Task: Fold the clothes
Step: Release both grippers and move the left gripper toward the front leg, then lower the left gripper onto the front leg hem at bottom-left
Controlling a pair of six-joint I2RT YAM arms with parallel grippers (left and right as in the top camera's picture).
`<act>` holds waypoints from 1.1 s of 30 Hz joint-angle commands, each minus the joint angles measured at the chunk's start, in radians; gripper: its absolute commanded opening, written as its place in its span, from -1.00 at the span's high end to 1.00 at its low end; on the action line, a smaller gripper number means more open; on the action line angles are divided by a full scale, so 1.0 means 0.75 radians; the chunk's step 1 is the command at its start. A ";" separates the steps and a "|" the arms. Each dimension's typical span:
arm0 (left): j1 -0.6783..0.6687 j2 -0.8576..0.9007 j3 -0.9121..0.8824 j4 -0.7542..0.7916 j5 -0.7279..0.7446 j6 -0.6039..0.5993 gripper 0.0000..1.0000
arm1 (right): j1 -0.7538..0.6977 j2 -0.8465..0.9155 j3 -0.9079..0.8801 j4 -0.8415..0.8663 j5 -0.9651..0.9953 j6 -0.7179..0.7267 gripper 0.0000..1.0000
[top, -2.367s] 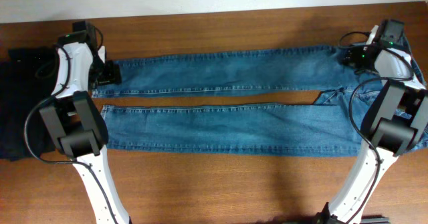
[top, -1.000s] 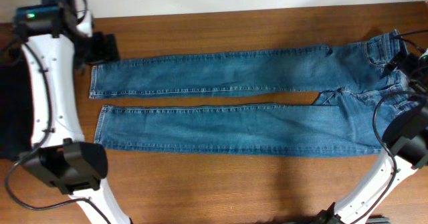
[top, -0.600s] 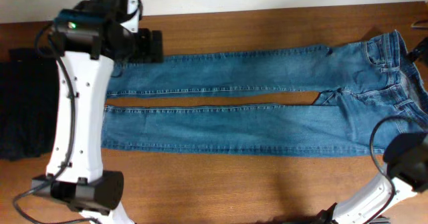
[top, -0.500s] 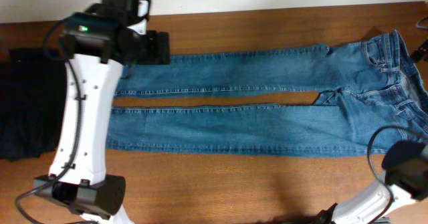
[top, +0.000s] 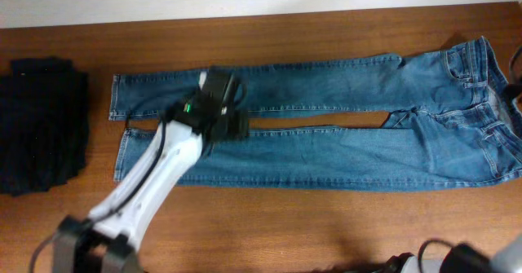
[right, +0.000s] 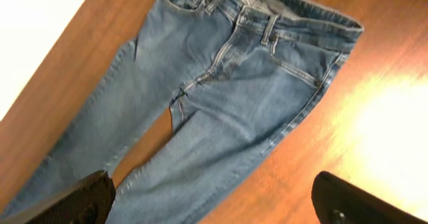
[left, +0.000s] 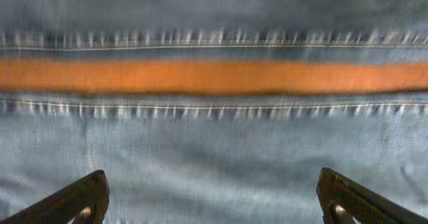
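Evenly bright overhead; left wrist view blurred; glare whitens the table (right: 391,124).

Jeans (top: 342,155): medium-blue denim, matt woven cloth, pale contrast stitching on seams. Table (top: 285,224): reddish-brown wood, smooth, semi-gloss, glare patch at 3 o'clock in right wrist view. Pile (top: 41,126) at 9 o'clock overhead: black matt cloth. Left arm (top: 151,179) shell: smooth white plastic. Left gripper (left: 212,176) fingers (left: 80,197): dark, matt.
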 commanded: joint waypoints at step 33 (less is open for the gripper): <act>0.456 -0.519 -0.621 0.130 0.258 -0.117 -0.98 | -0.339 -0.013 -1.087 0.917 -0.012 0.011 -0.97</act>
